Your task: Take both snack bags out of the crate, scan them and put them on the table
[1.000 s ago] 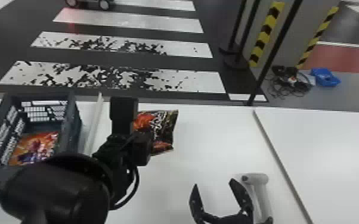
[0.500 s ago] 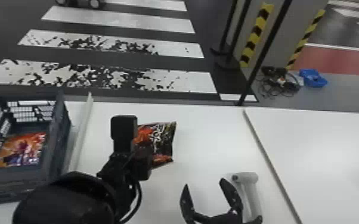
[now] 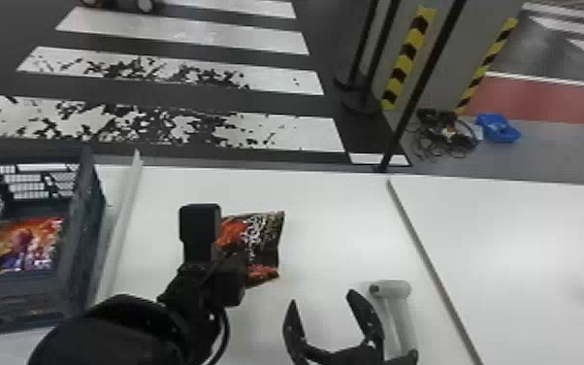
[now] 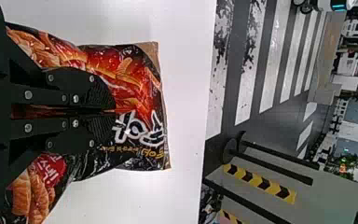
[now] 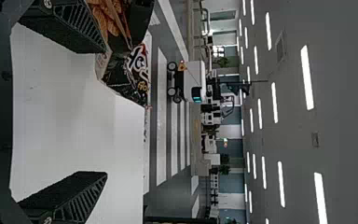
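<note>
Left gripper (image 3: 233,274): jaws clenched on a snack bag (image 3: 258,230), red, orange and black. Position over the white desk (image 3: 334,228), to the right of the crate and well apart from it. Left wrist view confirms the grip: the two flat fingers (image 4: 103,95) lie close together across the middle of the bag, its printed end extending past the tips, white desk surface behind.

Right gripper (image 3: 333,320): jaws spread wide, nothing between them. Head view places it over the near part of the desk, to the right of the held bag and nearer the robot. Right wrist view shows the bag just beside one finger, outside the gap; whether finger and bag touch, I cannot tell.

Second snack bag (image 3: 29,242): orange and red, lying on the floor inside the dark crate (image 3: 19,303) at the left of the desk. A pale strip (image 3: 123,228) runs alongside the crate, between it and the left arm.

Pale grey device (image 3: 393,296): rounded head and long body, just beside the right gripper on its right side. A dark seam (image 3: 431,272) runs along the desk farther right.

Change, against the two earlier head frames: the held bag has come back from the far desk edge, towards the robot. The second bag remains in the crate. Right gripper holds its place relative to the desk.
</note>
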`<action>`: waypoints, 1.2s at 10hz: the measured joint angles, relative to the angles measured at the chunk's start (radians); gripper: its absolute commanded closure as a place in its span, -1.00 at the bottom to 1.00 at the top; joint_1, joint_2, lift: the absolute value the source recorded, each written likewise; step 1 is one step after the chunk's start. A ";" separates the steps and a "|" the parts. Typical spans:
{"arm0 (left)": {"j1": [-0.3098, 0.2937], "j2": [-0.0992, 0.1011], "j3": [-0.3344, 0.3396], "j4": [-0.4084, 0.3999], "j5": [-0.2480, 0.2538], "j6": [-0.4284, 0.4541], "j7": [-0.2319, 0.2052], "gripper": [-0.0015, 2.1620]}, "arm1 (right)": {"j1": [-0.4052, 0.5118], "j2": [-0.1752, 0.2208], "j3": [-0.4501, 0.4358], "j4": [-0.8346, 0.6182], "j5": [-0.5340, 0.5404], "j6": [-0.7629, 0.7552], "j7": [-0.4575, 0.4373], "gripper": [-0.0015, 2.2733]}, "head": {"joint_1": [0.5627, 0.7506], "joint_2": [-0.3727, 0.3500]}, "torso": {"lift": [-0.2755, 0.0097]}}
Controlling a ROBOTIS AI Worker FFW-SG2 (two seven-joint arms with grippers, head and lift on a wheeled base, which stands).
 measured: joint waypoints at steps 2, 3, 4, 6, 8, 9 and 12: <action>-0.001 0.000 -0.008 -0.002 0.000 -0.023 0.005 -0.99 | 0.000 0.000 0.000 0.001 0.000 -0.003 0.000 -0.96 | 0.41 -0.57 | 0.27; -0.001 0.000 -0.007 -0.008 0.002 -0.025 0.008 -0.99 | 0.000 0.000 0.000 0.001 0.000 -0.004 0.000 -0.96 | 0.41 -0.57 | 0.27; 0.008 0.000 -0.005 -0.030 0.005 -0.031 0.008 -0.99 | 0.000 0.000 0.000 0.001 -0.001 -0.005 0.000 -0.96 | 0.41 -0.57 | 0.27; 0.043 0.000 0.013 -0.126 -0.033 -0.052 0.005 -0.98 | 0.001 -0.001 0.000 -0.001 -0.001 -0.007 0.004 -0.96 | 0.41 -0.53 | 0.27; 0.088 0.024 0.047 -0.243 -0.108 -0.058 0.001 -0.98 | 0.001 -0.002 0.002 -0.004 -0.001 -0.008 0.008 -0.96 | 0.41 -0.42 | 0.27; 0.115 0.052 0.074 -0.301 -0.151 -0.063 -0.010 -0.97 | 0.001 -0.003 0.004 -0.009 0.000 -0.008 0.010 -0.96 | 0.41 -0.33 | 0.27; 0.203 0.147 0.145 -0.381 -0.205 -0.225 -0.056 -0.97 | -0.001 -0.003 0.007 -0.032 0.000 0.015 0.016 -0.96 | 0.41 -0.09 | 0.27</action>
